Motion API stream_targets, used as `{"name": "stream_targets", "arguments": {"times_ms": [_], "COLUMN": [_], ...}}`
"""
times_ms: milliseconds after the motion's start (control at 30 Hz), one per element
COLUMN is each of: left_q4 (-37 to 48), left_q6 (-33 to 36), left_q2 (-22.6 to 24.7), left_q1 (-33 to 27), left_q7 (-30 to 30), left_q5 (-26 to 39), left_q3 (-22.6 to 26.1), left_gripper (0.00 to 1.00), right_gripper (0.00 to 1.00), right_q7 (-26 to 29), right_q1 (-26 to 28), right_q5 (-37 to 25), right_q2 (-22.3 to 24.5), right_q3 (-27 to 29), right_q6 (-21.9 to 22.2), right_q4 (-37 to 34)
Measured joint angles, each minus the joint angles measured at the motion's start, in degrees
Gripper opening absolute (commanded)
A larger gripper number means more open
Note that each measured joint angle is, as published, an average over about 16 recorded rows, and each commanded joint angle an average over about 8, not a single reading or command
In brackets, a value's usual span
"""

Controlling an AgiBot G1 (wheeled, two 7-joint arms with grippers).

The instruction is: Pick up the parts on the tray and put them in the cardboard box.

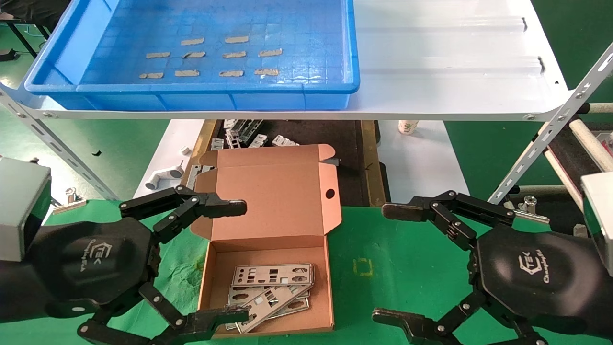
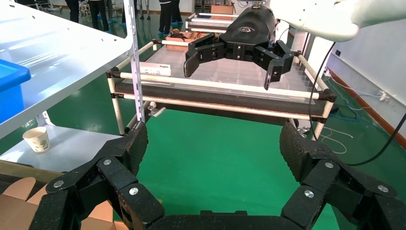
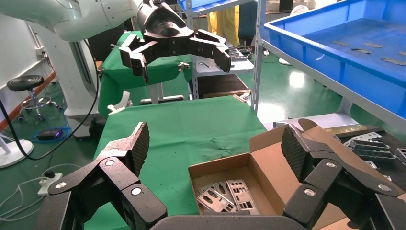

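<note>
The cardboard box (image 1: 327, 261) stands open on the green table, lid flap tilted back, with several silver parts (image 1: 273, 276) stacked flat on its floor. These parts (image 3: 225, 195) also show inside the box (image 3: 268, 163) in the right wrist view. On the white shelf above, the blue tray (image 1: 191, 91) holds only strips of tan tape. My left gripper (image 1: 239, 261) hovers open at the box's left side, nothing between its fingers. Right of the box, my right gripper (image 1: 390, 263) is open and empty over green cloth.
Small grey brackets (image 1: 249, 134) lie on a dark mat behind the box. A white pipe fitting (image 1: 165, 177) and a paper cup (image 1: 407, 126) sit on the lower white surface. Slanted shelf posts (image 1: 550, 129) flank the table, and a roller rack (image 2: 220, 86) stands to the right.
</note>
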Motion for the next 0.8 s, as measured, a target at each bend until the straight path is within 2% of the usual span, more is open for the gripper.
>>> {"name": "stream_targets", "arguments": {"times_ms": [800], "left_q4": [0.0], "left_q6": [0.0], "left_q2": [0.0], "left_q1": [0.0], "left_q7": [0.0], "left_q5": [0.0], "left_q3": [0.0], "left_gripper": [1.0], "right_gripper": [1.0], "right_q7": [0.0], "right_q1": [0.0], "right_q5": [0.0], "right_q2": [0.0], "right_q3": [0.0], "right_q6": [0.0], "right_q4": [0.0]}}
